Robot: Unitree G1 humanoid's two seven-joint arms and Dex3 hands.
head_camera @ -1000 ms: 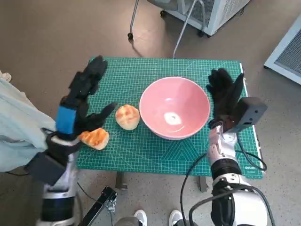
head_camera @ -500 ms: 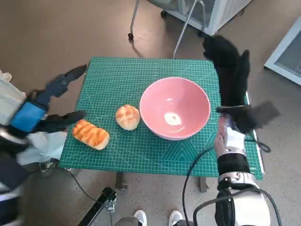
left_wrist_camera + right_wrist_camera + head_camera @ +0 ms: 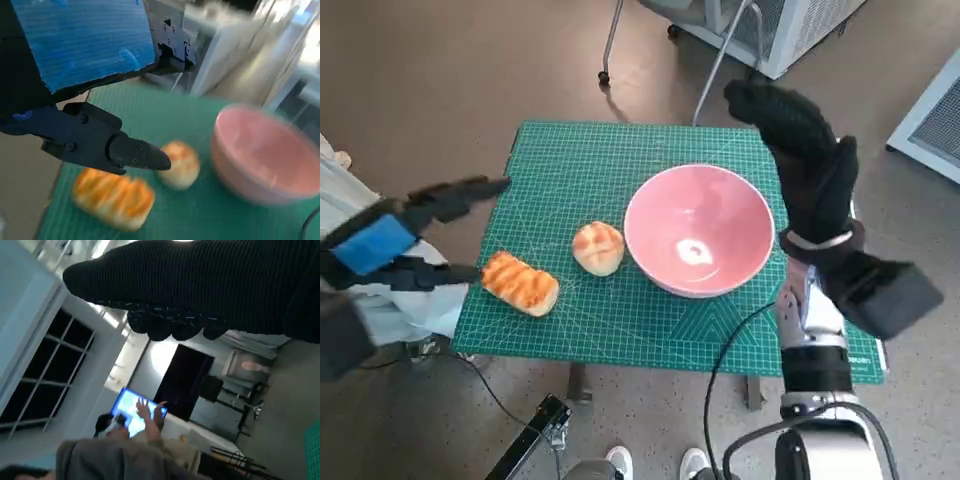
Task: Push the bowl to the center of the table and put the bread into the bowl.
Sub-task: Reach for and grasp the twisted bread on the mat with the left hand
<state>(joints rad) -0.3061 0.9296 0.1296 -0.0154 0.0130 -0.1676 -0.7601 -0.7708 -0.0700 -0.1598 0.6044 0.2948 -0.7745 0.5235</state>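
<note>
On the green mat (image 3: 620, 160) that covers the table, we see the pink bowl (image 3: 698, 230) sitting a little toward three o'clock of the middle, upright and with no bread in it. Two breads lie at its nine o'clock side: a round bun (image 3: 598, 247) just beside the rim, and a long toasted loaf (image 3: 520, 283) farther out toward eight o'clock, near the mat's edge. Neither touches the bowl as far as we can tell.

Our left hand (image 3: 395, 243) hangs off the table at nine o'clock, beyond the mat's edge, fingers spread and holding nothing. Its wrist view looks across the loaf and bun to the bowl, so we judge it is placed on the bread side, ready to pick one up.

Our right hand (image 3: 800, 150) is raised at the bowl's two o'clock side, above and beyond the rim, glove flat with fingers extended and nothing in them. It does not touch the bowl. Its wrist view points away from the table at the room, where a person (image 3: 125, 445) sits by a lit screen (image 3: 131, 402). We judge this hand is held well above the table, clear of the bowl, and not set to push it.

By our reading the bowl is close to centred but no bread is in it yet.
</note>
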